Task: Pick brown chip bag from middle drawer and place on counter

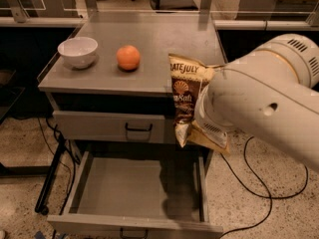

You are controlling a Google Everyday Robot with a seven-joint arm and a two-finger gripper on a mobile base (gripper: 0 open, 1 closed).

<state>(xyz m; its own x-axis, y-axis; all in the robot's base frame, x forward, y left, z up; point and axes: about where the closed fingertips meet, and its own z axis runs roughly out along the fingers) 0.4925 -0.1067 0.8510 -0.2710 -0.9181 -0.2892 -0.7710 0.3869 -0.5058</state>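
The brown chip bag (185,91) hangs upright in the air at the counter's front right corner, its top above the counter's (149,39) edge and its bottom in front of the upper drawer front. My gripper is hidden behind my big white arm (259,93), which presses against the bag's right side; the bag is off every surface, so the gripper holds it. The middle drawer (134,225) is pulled fully out below, and its inside shows nothing.
A white bowl (77,51) and an orange (128,57) sit on the counter's left half. The shut upper drawer front (109,126) has a black handle. Black cables (264,183) lie on the floor right of the cabinet.
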